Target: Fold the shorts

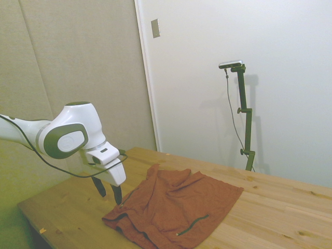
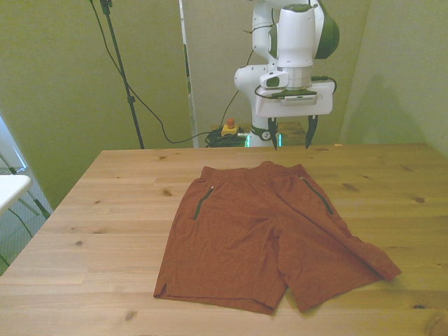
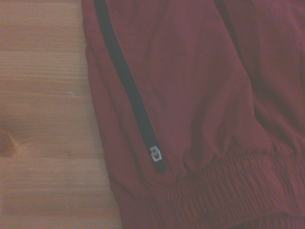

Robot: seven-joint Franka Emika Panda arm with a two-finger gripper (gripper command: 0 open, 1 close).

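Rust-orange shorts (image 2: 262, 234) spread flat and unfolded on the wooden table (image 2: 105, 210), roughly mid-table, waistband toward the far edge beneath the arm, both legs pointing toward the near edge. Wrinkled across the seat, with the leg on the front view's right splayed outward from the rest and ending in a slightly turned-up hem. Two short dark zipper lines below the waistband, one on each side: the one on the front view's left (image 2: 203, 203) running down from the waistband, the other (image 2: 318, 196) slanting along the opposite hip. Close up from the wrist, one zipper (image 3: 128, 95) ending in a small pale pull (image 3: 155, 153) just short of the gathered elastic waistband (image 3: 209, 191), bare wood just beside the fabric's edge. From the side, cloth bunched into soft ridges near the waistband, lying flatter farther from it. Gripper (image 2: 292, 140) hanging above the waistband end of the shorts, clear of the fabric, dark fingers (image 1: 117, 194) pointing down and spread apart, nothing between them. White arm (image 1: 67, 136) reaching in over the table edge nearest the waistband. Beyond the shorts, a pale wall and a door frame (image 1: 147, 72).
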